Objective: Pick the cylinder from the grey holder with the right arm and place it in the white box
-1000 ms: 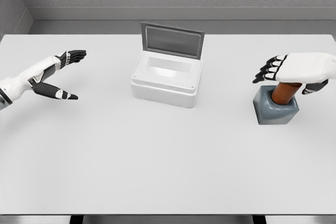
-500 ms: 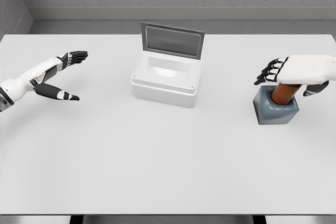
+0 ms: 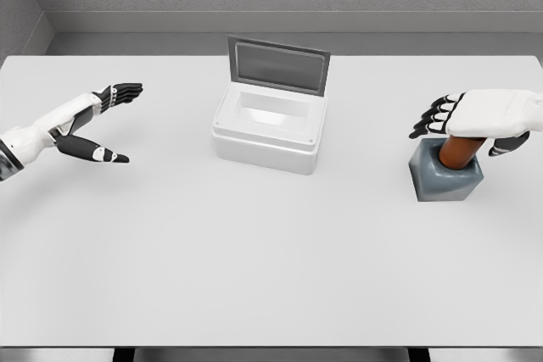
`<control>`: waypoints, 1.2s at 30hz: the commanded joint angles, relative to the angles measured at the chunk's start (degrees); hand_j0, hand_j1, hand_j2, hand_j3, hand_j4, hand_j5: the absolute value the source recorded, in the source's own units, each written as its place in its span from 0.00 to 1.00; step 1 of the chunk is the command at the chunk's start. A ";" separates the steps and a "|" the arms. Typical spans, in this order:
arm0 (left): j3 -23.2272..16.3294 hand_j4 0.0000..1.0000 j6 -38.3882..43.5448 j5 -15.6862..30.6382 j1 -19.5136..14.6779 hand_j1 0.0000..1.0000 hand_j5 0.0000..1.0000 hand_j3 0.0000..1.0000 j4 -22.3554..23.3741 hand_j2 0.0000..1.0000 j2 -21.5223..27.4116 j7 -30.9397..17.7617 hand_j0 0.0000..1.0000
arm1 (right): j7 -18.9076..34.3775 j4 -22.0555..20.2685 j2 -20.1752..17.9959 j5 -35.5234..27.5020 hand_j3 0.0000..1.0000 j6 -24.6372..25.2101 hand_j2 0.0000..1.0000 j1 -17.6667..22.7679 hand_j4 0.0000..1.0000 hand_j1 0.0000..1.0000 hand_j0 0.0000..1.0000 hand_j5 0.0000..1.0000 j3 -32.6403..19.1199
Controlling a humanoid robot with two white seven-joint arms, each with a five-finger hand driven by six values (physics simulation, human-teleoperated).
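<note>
Right hand poised over the cylinder, nothing grasped yet.

Near the surface's [image 3: 271, 277] right edge, the cylinder [image 3: 458, 151] sits tilted in the holder [image 3: 445, 175]; the right hand [image 3: 484, 116] covers its top, fingers [image 3: 433, 116] extended, ready to close. The left hand [image 3: 89, 120] idles spread at the left edge. Farther back, mid-surface, the box [image 3: 270, 129] stands lid-up to receive it.

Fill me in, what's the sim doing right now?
The right hand hovers over the brown cylinder, which sits tilted in the grey holder on the table's right side. Its fingers are spread and nothing is gripped yet. The white box sits mid-table with its lid up and nothing visible inside. The left hand rests open over the left side, away from everything.
</note>
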 commanded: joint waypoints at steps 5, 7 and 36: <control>0.05 1.00 0.06 0.44 0.00 1.00 1.00 1.00 -0.04 1.00 0.05 0.01 1.00 | -0.02 -0.54 -0.14 -0.19 1.00 0.13 1.00 0.00 1.00 1.00 1.00 1.00 -0.04; 0.05 1.00 0.06 0.44 0.09 1.00 1.00 1.00 -0.04 1.00 0.05 0.01 1.00 | -0.02 -1.07 -0.14 -0.19 1.00 0.13 1.00 -0.09 1.00 1.00 1.00 1.00 -0.04; 0.05 1.00 0.15 0.44 0.09 1.00 1.00 1.00 -0.04 1.00 -0.21 0.01 1.00 | -0.02 -1.33 -0.84 -0.37 0.14 0.13 0.14 0.35 0.14 0.14 0.14 0.14 0.05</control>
